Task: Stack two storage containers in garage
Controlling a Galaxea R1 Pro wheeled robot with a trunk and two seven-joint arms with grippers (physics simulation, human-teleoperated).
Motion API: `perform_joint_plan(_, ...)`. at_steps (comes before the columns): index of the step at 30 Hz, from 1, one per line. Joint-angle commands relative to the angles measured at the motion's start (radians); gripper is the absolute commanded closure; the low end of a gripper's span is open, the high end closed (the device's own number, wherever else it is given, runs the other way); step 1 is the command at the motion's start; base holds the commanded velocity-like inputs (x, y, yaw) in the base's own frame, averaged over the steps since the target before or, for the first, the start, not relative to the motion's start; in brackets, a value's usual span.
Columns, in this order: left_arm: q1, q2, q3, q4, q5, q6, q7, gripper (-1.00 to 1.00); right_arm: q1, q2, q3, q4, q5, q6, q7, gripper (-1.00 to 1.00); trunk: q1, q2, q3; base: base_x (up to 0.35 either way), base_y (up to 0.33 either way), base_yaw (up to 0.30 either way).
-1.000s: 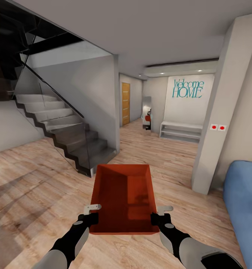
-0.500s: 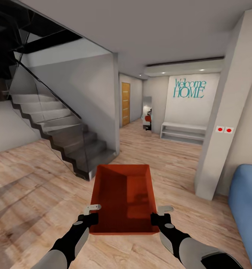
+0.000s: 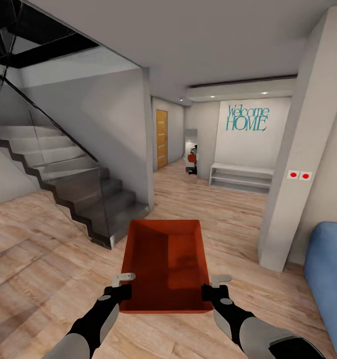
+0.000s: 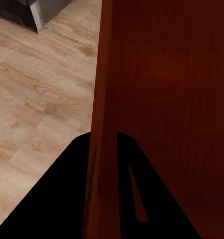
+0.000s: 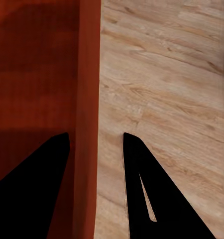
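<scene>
An orange-red open-top storage container hangs in front of me above the light wood floor of the living room. My left gripper is shut on its left wall near the closest corner. My right gripper is open around the right wall opposite. In the left wrist view the black fingers straddle the red wall. The right wrist view has the wall loosely between that gripper's parted fingers. The garage and its floor are out of view.
A dark staircase with a glass balustrade rises at the left. A white pillar and a blue sofa stand at the right. Between them a hallway leads to a wooden door and a white bench.
The whole view has shifted as the robot rolls: the stairs and door slid left in the picture. Both grippers keep the same place at the container.
</scene>
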Motion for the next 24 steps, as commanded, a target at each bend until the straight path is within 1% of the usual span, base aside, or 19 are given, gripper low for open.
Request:
perform_joint_plan(1, 0.0, -0.001, 0.02, -0.001, 0.026, 0.007, 0.008, 1.0, -0.001, 0.005, -0.034, -0.003, 0.004, -0.006, 0.0, 1.0, 0.001, -0.001, 0.0, 0.309, 0.0, -0.243)
perform_joint_plan(22, 0.0, -0.001, 0.02, 0.0, 0.026, 0.007, 0.008, 1.0, -0.001, 0.005, -0.034, -0.003, 0.004, -0.006, 0.0, 1.0, 0.001, -0.001, 0.0, 0.317, 0.0, -0.25)
perform_joint_plan(24, 0.0, -0.001, 0.021, 0.0, 0.027, 0.007, 0.008, 1.0, -0.001, 0.005, -0.034, -0.003, 0.004, -0.006, 0.0, 1.0, 0.001, -0.001, 0.0, 0.321, 0.0, -0.167)
